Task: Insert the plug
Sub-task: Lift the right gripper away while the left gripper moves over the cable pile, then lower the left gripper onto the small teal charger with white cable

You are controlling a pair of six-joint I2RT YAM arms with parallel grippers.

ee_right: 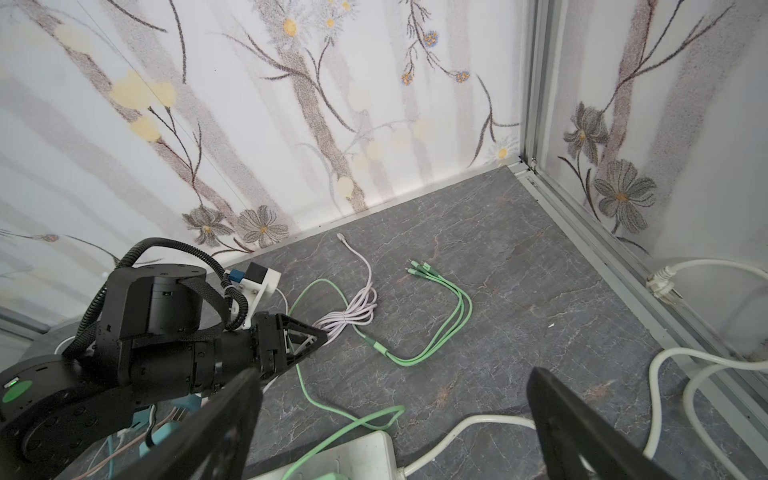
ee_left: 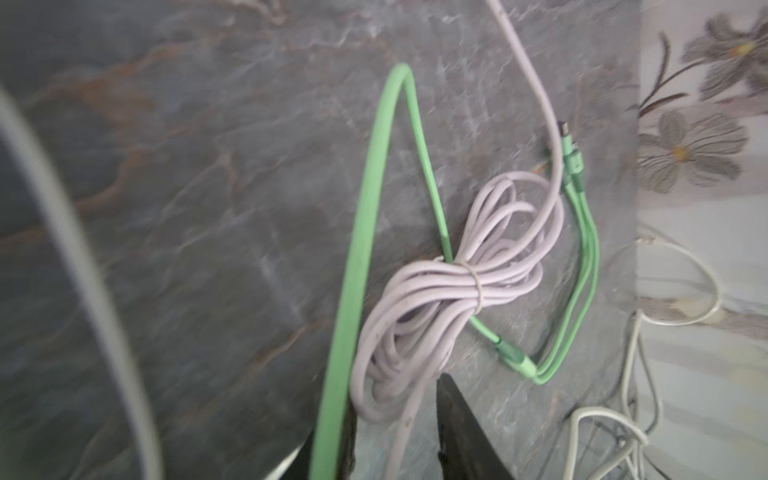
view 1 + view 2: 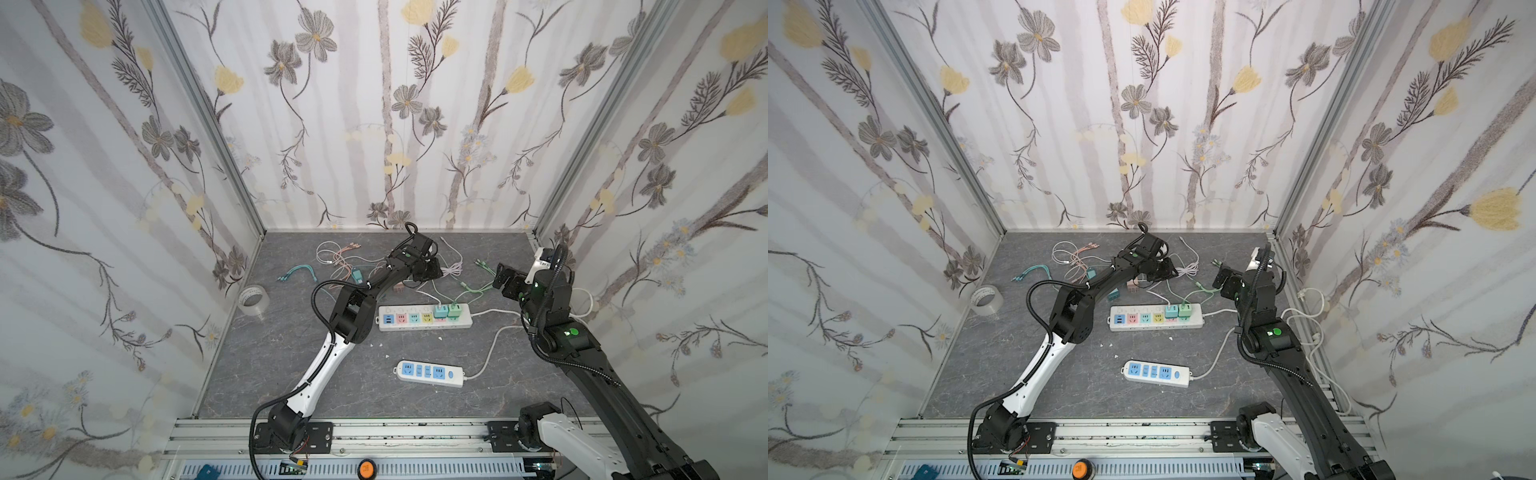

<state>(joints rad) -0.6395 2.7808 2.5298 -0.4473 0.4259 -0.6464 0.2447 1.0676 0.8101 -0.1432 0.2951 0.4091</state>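
Note:
A white power strip (image 3: 424, 328) (image 3: 1154, 327) with coloured sockets lies mid-table; a teal plug (image 3: 439, 311) and a green plug (image 3: 454, 310) sit in its right end. A loose pinkish plug (image 3: 398, 289) (image 3: 1133, 286) lies just behind it. My left gripper (image 3: 430, 272) (image 2: 397, 395) is low over the cables behind the strip. Its jaws stand narrowly apart with a lilac cable (image 2: 457, 286) running through the gap; a green cable (image 2: 365, 232) crosses one finger. Whether anything is clamped is hidden. My right gripper (image 3: 500, 277) (image 1: 392, 374) hangs wide open over the strip's right end (image 1: 361, 453), holding nothing.
A second white-and-blue strip (image 3: 430, 372) lies nearer the front. A tape roll (image 3: 253, 300) stands by the left wall. Pink (image 3: 336, 257) and teal cables (image 3: 297, 274) sprawl at the back; a loose teal plug (image 3: 1113, 295) lies by the left arm. White cords (image 3: 494, 345) trail right.

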